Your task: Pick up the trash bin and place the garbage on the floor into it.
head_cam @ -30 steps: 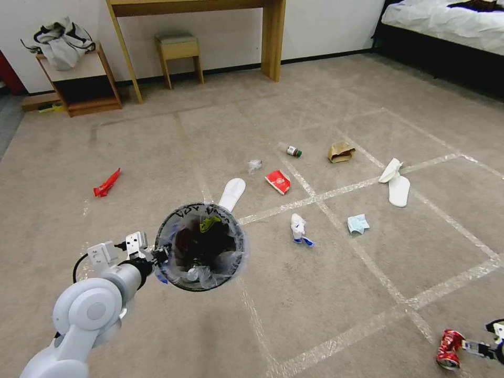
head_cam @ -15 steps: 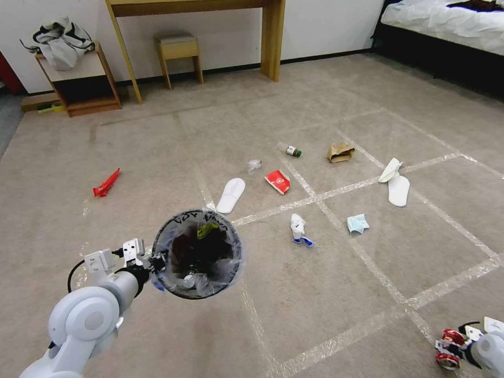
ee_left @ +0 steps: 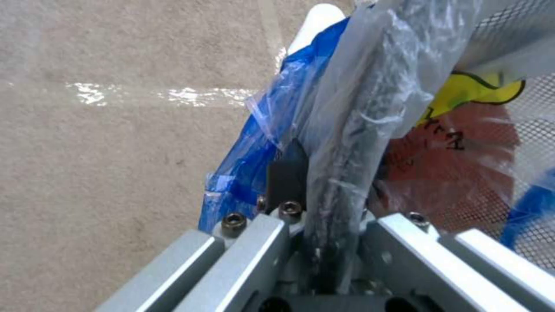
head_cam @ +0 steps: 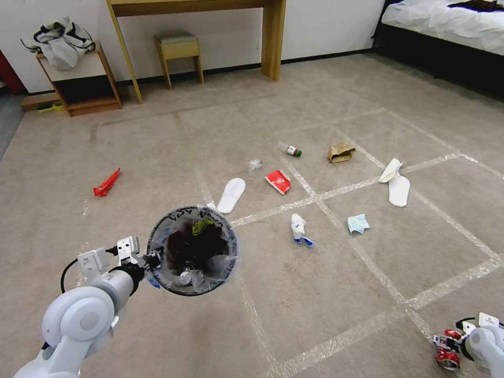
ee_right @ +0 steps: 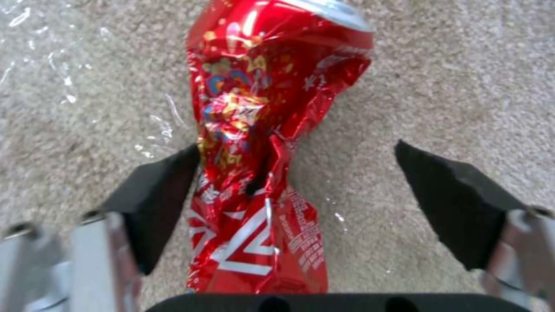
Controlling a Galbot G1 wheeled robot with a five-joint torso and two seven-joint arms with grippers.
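Note:
My left gripper (head_cam: pixel 149 261) is shut on the rim of the trash bin (head_cam: pixel 195 211) and holds it above the floor (head_cam: pixel 315 294); the left wrist view shows its fingers (ee_left: pixel 286 173) pinching the bag-covered rim (ee_left: pixel 347 130). A crushed red can (head_cam: pixel 448 357) lies on the carpet at the near right. My right gripper (ee_right: pixel 298 149) is open around the can (ee_right: pixel 254 108), one pad against it. Other garbage lies beyond: a red wrapper (head_cam: pixel 106 182), a white slipper (head_cam: pixel 231 194), a red packet (head_cam: pixel 278 181), a bottle (head_cam: pixel 290 150), a paper bag (head_cam: pixel 340 152), a mask (head_cam: pixel 358 223).
A wooden desk (head_cam: pixel 273 37), a stool (head_cam: pixel 179 50) and a low side table (head_cam: pixel 84 79) with a bag stand along the far wall. A bed (head_cam: pixel 446 21) fills the far right corner. One more slipper (head_cam: pixel 398 189) and a tissue (head_cam: pixel 298 228) lie on the carpet.
My left arm has carried the bin slightly left. My right arm has come down over the red can, so the wrist now stands beside it.

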